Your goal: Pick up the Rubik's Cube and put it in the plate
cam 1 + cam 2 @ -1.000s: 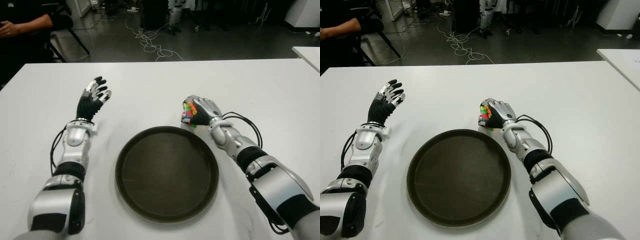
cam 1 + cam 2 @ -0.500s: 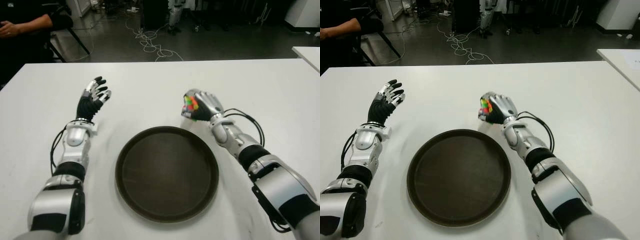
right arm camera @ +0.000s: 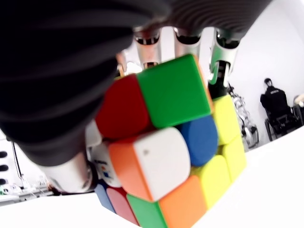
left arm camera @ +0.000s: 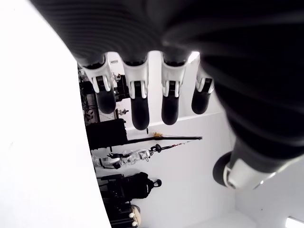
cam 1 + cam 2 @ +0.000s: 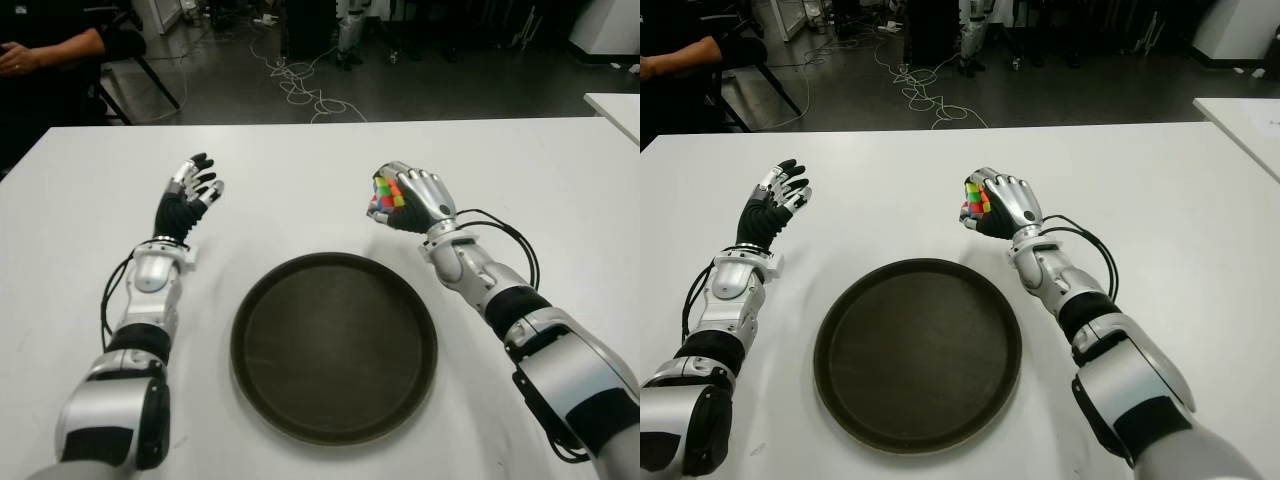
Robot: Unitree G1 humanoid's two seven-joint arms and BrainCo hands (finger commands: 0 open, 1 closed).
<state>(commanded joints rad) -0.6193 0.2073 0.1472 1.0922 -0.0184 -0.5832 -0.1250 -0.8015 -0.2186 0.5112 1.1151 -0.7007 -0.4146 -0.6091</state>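
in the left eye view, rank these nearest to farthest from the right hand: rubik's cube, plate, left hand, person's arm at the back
1. Rubik's Cube: held in the right hand itself.
2. Plate: just in front of that hand, toward the robot.
3. Left hand: across the table on the robot's left.
4. Person's arm: far back left, beyond the table.

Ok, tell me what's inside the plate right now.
Nothing: the plate shows only its bare dark base. The Rubik's Cube sits gripped in the right hand, beyond the rim.
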